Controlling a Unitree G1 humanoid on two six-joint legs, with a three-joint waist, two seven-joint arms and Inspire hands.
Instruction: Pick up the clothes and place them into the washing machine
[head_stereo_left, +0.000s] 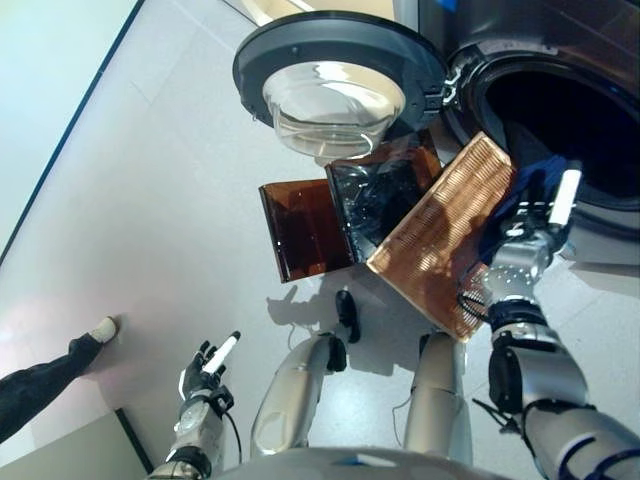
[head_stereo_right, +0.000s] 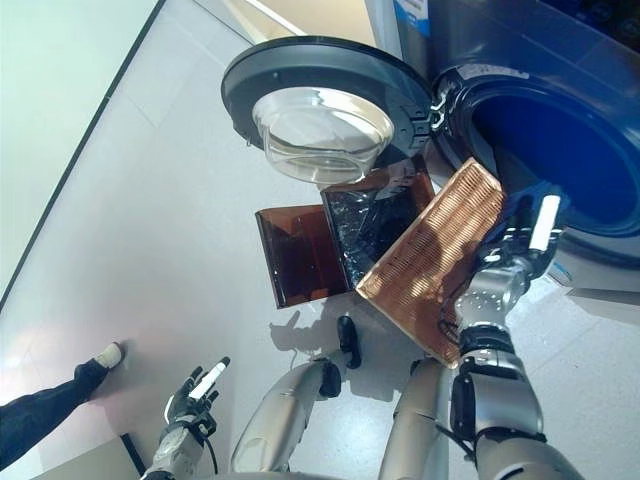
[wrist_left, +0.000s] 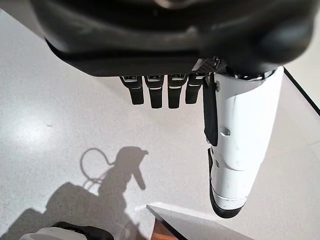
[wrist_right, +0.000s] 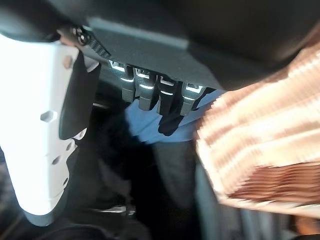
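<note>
A pale grey floor (head_stereo_left: 180, 230) runs from the robot out to a front-loading washing machine (head_stereo_left: 590, 60) at about one o'clock, its round glass door (head_stereo_left: 335, 80) swung wide toward twelve. Nearest, at seven o'clock, the left hand (head_stereo_left: 205, 372) hangs idle over bare floor with its fingers relaxed and holding nothing; a person's leg and shoe (head_stereo_left: 60, 365) show at eight o'clock. Further out at the centre, a brown translucent laundry basket (head_stereo_left: 440, 235) is tipped up so its ribbed side leans toward the drum opening (head_stereo_left: 560, 120), with another of its brown sides at eleven o'clock. At two o'clock the right hand (head_stereo_left: 530, 230) is at the drum's lip, fingers spread open beside a blue garment (wrist_right: 145, 125) that appears to be draped at the mouth of the machine; it is not pinched. To finish well, the hand should probably grasp the cloth and carry it well past the rim before letting go, clear of the basket edge.
</note>
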